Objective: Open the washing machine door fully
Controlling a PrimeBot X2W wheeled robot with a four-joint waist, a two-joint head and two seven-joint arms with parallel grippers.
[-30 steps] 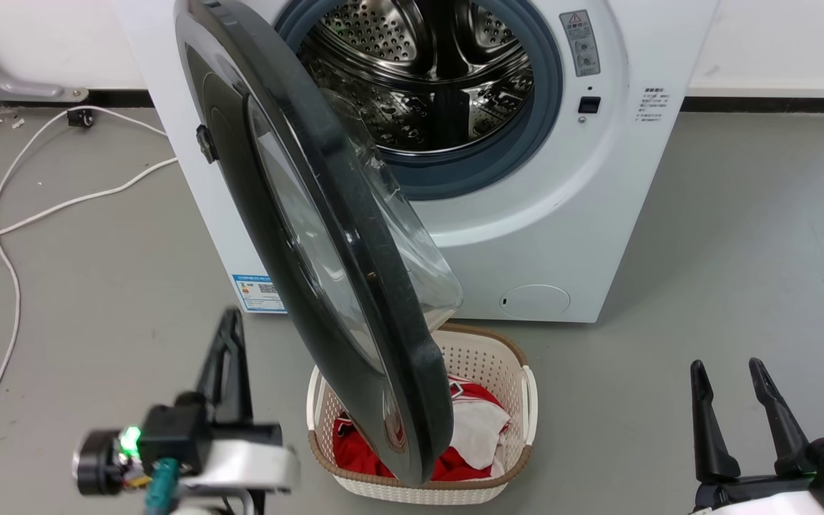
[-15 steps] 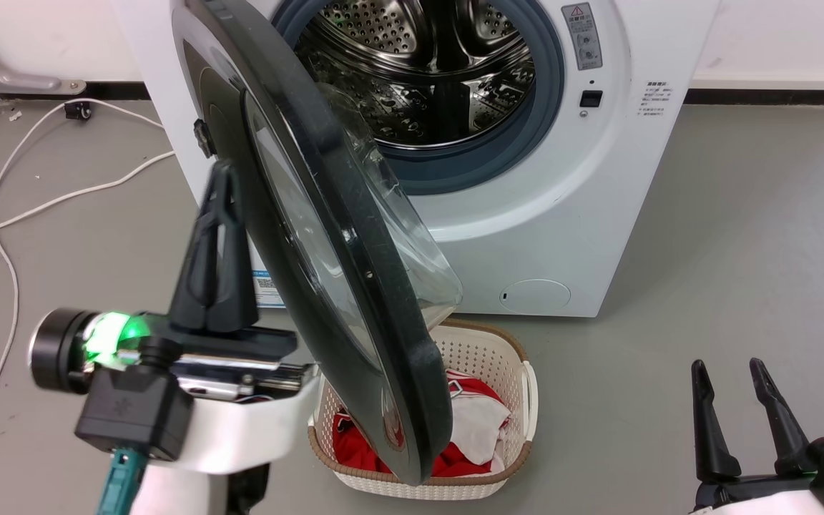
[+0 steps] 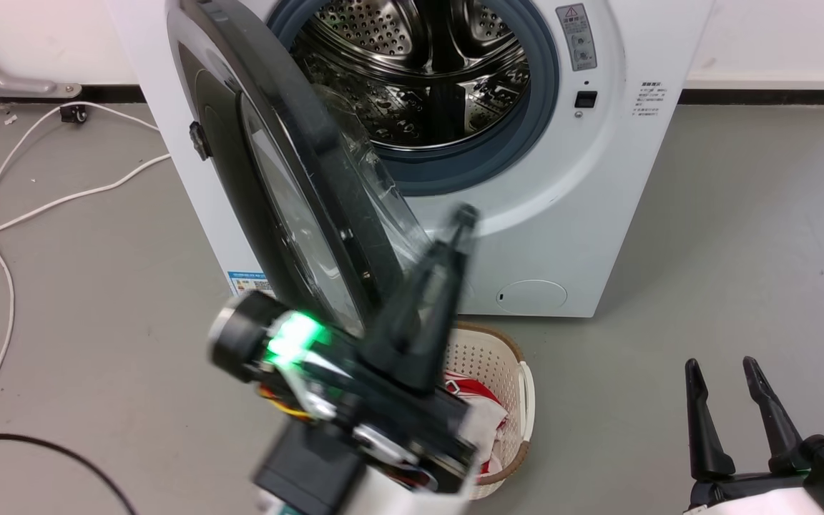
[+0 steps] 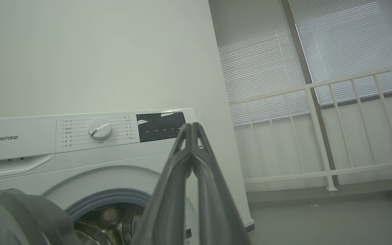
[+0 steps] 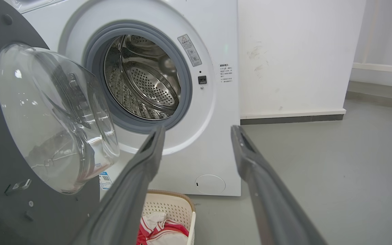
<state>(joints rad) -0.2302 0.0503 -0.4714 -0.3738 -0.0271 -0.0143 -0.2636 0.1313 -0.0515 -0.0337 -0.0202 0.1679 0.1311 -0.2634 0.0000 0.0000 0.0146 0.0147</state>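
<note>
The washing machine (image 3: 584, 214) is a white front loader with its steel drum (image 3: 419, 71) exposed. The washing machine door (image 3: 222, 143), glossy black with a clear glass bowl (image 5: 53, 115), stands roughly half open with its edge toward me. My left gripper (image 3: 465, 214) is blurred and shut, empty, its fingers slanting up and to the right in front of the door's lower inner side; whether they touch it I cannot tell. In the left wrist view the shut left gripper (image 4: 191, 125) points at the control panel. My right gripper (image 3: 719, 363) sits low at the right, open and empty, far from the door.
A cream laundry basket (image 3: 487, 350) holding red and white clothes (image 3: 480, 415) stands on the floor under the door. A white cable (image 3: 61, 200) lies on the grey floor at the left. A white railing (image 4: 318, 136) stands right of the machine.
My left arm rose beside the door's outer face, then swung right across its lower edge to the inner side. The door's angle has barely changed. The right gripper stayed put.
</note>
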